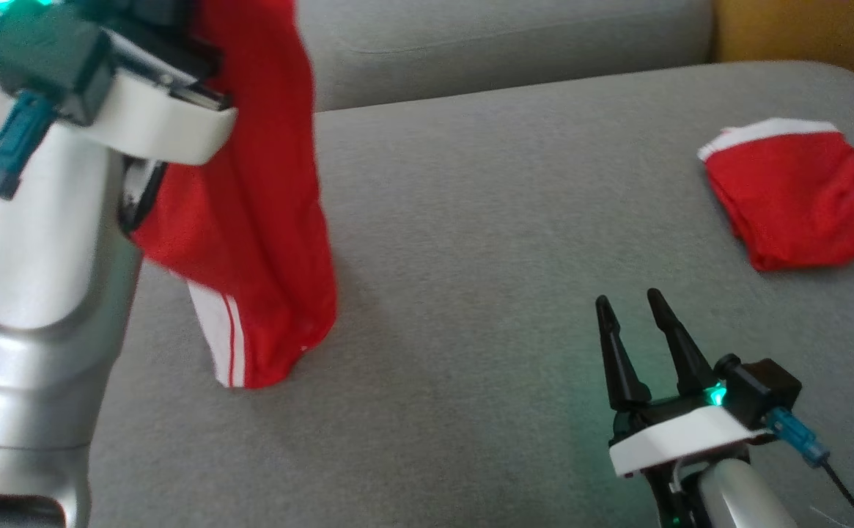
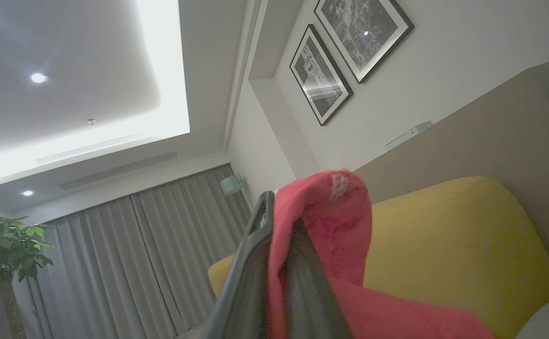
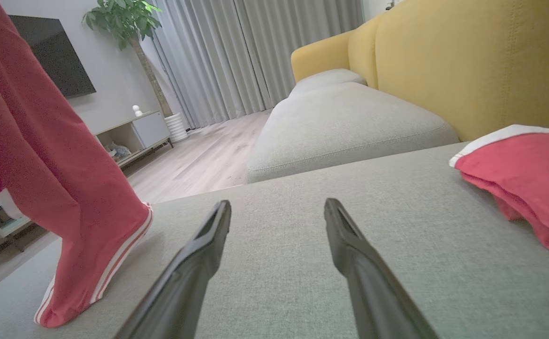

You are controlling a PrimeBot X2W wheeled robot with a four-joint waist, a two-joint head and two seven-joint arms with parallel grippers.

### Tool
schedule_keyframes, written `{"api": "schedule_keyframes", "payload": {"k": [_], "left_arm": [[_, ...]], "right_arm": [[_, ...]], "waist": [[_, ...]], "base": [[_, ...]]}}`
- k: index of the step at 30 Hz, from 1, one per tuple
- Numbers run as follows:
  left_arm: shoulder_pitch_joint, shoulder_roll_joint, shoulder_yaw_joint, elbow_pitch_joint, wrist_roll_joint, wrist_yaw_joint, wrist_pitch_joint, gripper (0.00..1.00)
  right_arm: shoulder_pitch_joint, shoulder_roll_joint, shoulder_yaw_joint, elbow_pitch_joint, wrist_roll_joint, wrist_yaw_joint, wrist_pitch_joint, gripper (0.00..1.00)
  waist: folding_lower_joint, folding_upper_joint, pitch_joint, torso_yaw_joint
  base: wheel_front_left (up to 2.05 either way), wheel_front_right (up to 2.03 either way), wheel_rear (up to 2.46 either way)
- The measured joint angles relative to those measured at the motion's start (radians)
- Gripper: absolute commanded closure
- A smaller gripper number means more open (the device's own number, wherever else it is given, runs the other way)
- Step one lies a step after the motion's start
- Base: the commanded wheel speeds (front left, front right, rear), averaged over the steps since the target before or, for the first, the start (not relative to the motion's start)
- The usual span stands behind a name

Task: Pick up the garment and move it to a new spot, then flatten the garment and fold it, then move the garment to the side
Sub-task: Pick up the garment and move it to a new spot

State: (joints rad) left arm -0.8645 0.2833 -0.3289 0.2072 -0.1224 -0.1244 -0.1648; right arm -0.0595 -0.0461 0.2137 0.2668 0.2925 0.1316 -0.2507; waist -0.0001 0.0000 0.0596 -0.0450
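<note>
Two red garments are in view. The hanging garment (image 1: pixel 251 220), red with white stripes at its lower end, is pinched near its top between the jaws of the left gripper (image 2: pixel 279 219). It hangs over the left part of the grey sofa cushion (image 1: pixel 470 242), with its lower end touching the fabric. The folded red garment (image 1: pixel 800 202), with a white band along its far edge, lies flat at the far right of the same cushion, close to its right edge. There are two grippers. The right gripper (image 1: pixel 628 299) hovers low over the near right of the cushion, its jaws spread with nothing between them, and it is well apart from both garments. The wide middle of the cushion between the two garments is bare. At its far edge a seam divides it from a second grey cushion (image 1: pixel 507 44), and a yellow backrest (image 3: pixel 467 61) rises along the right side. Past the left edge, the right wrist view shows a wooden floor (image 3: pixel 199 160).
</note>
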Motion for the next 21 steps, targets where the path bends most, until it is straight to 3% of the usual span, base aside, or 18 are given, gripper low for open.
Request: {"api": "schedule_keyframes", "payload": {"k": [11, 17, 18, 19, 21], "left_arm": [[-0.037, -0.067, -0.14, 0.023, -0.043, -0.008, 0.057, 1.0], [-0.118, -0.081, -0.16, 0.148, -0.04, -0.008, 0.086, 1.0], [-0.137, -0.082, -0.16, 0.182, -0.037, -0.008, 0.091, 0.73], [-0.153, -0.086, -0.162, 0.22, -0.037, -0.008, 0.099, 0.0], [-0.179, -0.087, -0.182, 0.29, -0.037, -0.008, 0.112, 0.0]], "right_arm": [[-0.064, -0.001, 0.051, -0.027, 0.034, 0.0, 0.0, 0.0], [-0.127, -0.002, 0.134, -0.071, 0.075, 0.0, 0.0, 0.0], [-0.136, -0.002, 0.146, -0.079, 0.082, 0.0, 0.0, 0.0], [-0.143, -0.002, 0.155, -0.088, 0.091, 0.0, 0.0, 0.0], [-0.151, -0.002, 0.168, -0.099, 0.106, 0.0, 0.0, 0.0]], "waist": [[0.0001, 0.0, 0.06, -0.148], [0.0002, 0.0, 0.133, -0.25], [0.0002, 0.0, 0.147, -0.266], [0.0002, 0.0, 0.162, -0.283], [0.0003, 0.0, 0.191, -0.312]], "base": [[0.0, 0.0, 0.0], [0.0, 0.0, 0.0], [0.0, 0.0, 0.0], [0.0, 0.0, 0.0], [0.0, 0.0, 0.0]]}}
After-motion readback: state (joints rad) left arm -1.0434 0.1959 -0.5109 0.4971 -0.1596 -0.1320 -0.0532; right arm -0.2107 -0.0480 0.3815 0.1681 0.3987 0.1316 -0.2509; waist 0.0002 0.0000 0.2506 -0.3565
